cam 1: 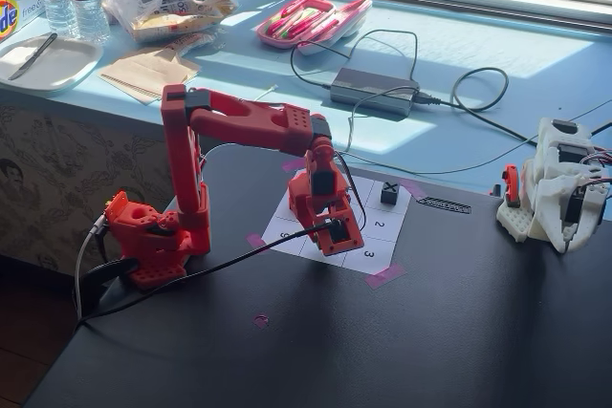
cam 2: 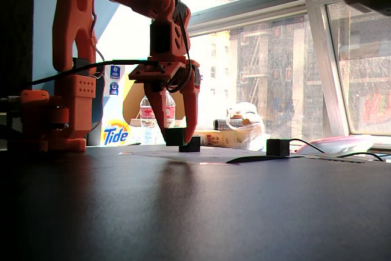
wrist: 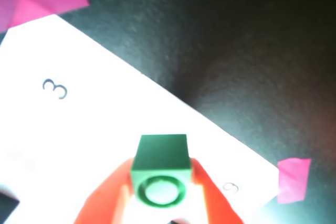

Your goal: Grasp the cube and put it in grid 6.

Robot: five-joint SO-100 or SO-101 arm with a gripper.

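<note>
Though the arm hides cell 6, the jaws clamp the cube [wrist: 160, 170] above blown-out paper [wrist: 79, 135]

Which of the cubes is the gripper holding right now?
The green cube with the ring on its face, held between the gripper fingers above the paper grid. The black X cube sits untouched on the grid.

A: What is the arm [cam 1: 239, 126] made of?
B: Orange-red printed plastic throughout, with blocky links and rows of small round holes in the base [cam 1: 143, 236] near the worktop's left edge.
A: Any wiring?
B: A black cable [cam 1: 191, 274] runs from the base to the gripper [cam 2: 175, 142], whose two fingers [wrist: 105, 198] are the same red and taper to points.
</note>
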